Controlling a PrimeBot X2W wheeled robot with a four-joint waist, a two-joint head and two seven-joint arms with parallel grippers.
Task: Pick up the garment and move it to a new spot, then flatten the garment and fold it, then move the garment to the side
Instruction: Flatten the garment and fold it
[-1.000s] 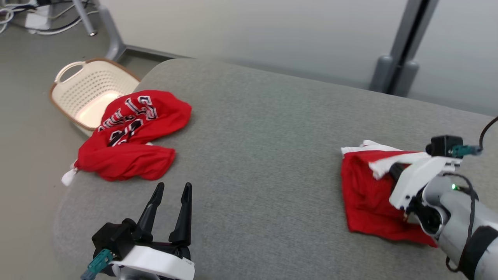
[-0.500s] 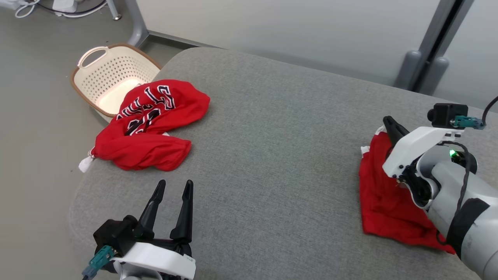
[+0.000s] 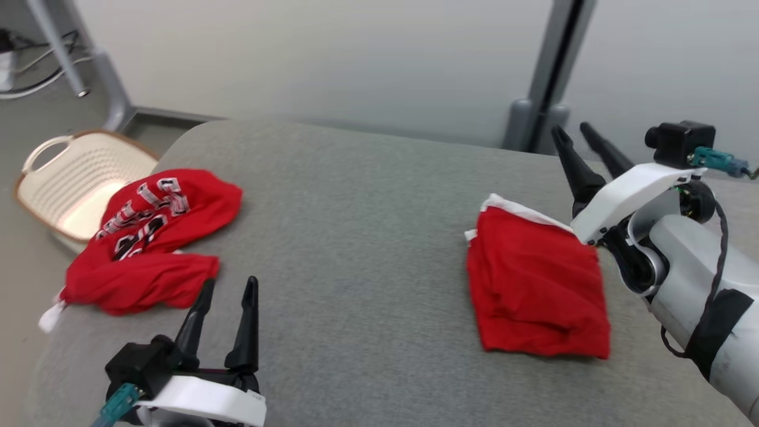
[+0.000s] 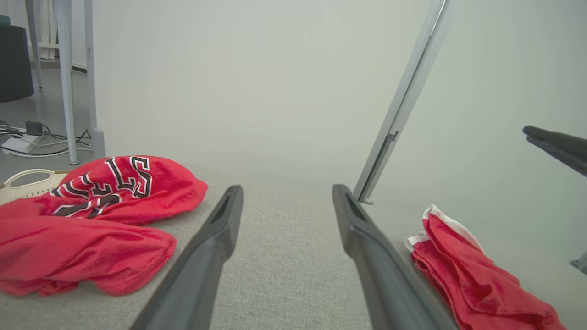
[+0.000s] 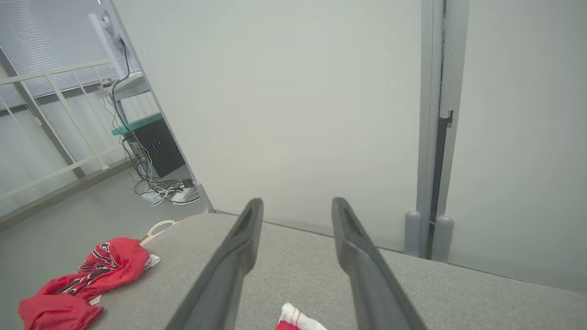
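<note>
The garment (image 3: 536,284) is red with a white trim. It lies folded into a rough rectangle at the right of the grey padded table (image 3: 367,207). My right gripper (image 3: 570,128) is open with nothing between its fingers. It is raised above the garment's far right corner and points up and away, clear of the cloth. In the right wrist view the same gripper (image 5: 297,201) faces the wall, with the garment's white edge (image 5: 298,320) just below it. At the near left my left gripper (image 3: 230,281) is open and holds nothing, hovering low over the table. The left wrist view has the garment (image 4: 467,275) to the right of that gripper (image 4: 287,189).
A second red jersey (image 3: 148,237) with black and white lettering lies crumpled at the table's left edge. A cream laundry basket (image 3: 41,178) stands on the floor beyond it. A grey wall and a post (image 3: 542,77) run behind the table.
My right gripper has opened, let go of the garment and lifted up and back from it. The garment now lies folded flat. The head camera has shifted. The left gripper stays open.
</note>
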